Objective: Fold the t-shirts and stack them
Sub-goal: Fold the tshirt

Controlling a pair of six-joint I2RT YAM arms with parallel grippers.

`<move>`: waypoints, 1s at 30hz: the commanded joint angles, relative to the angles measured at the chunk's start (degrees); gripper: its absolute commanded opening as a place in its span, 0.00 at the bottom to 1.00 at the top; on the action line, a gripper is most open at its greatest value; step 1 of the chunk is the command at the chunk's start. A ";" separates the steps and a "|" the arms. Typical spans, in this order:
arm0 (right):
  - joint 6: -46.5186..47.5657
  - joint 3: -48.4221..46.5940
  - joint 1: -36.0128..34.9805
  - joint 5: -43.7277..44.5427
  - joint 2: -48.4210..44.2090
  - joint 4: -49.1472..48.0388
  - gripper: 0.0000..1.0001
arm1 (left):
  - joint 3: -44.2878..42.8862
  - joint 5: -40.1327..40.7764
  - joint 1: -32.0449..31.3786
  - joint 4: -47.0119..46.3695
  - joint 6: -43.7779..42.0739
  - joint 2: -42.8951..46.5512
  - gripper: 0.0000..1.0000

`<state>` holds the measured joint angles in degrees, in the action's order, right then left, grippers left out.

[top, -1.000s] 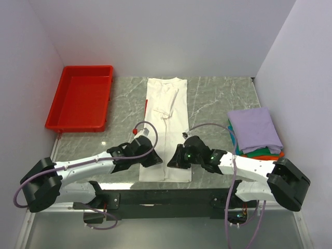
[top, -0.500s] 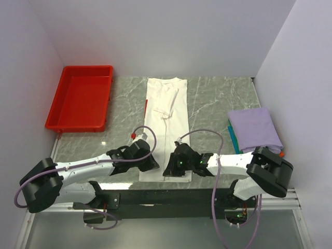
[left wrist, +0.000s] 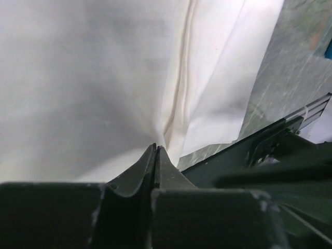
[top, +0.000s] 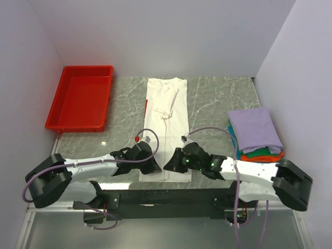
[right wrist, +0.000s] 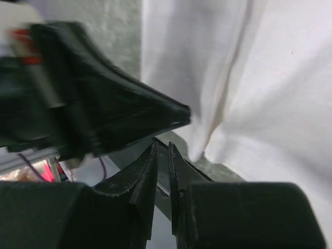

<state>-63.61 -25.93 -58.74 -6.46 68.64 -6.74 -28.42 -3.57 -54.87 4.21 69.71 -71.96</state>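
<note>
One white t-shirt point(top: 171, 137), four stacked folded shirts point(top: 255, 129), one red tray point(top: 80, 101)

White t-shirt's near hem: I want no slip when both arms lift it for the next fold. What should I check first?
1. Left fingers shut on white t-shirt hem: not yet, they are shut on nothing above the cloth.
2. Right fingers holding hem: cannot tell, cloth lies beside the tips.
3. Sleeves folded in: ok, a narrow strip.
4. No other thing on the shirt: ok.
5. Folded stack apart from it: ok.
</note>
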 commanded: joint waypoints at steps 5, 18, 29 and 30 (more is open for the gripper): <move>0.42 -1.75 -0.32 9.09 -7.91 9.82 0.21 | 0.74 -3.37 -1.46 -7.45 -0.19 -3.70 0.04; 0.77 -1.22 -0.58 3.74 2.71 4.64 0.20 | 0.39 -2.05 -2.87 -6.67 1.04 -7.05 0.03; 1.21 -3.24 -2.43 3.73 9.58 5.25 0.19 | -1.80 1.46 -3.05 0.18 0.16 -1.17 0.04; 1.21 -3.25 -2.43 3.82 9.15 5.42 0.20 | -1.98 1.64 -2.96 0.54 0.07 -0.99 0.03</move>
<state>-63.20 -27.27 -60.53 -3.68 77.67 -1.52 -28.14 -3.70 -57.49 2.55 70.17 -74.70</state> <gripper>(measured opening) 0.197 0.036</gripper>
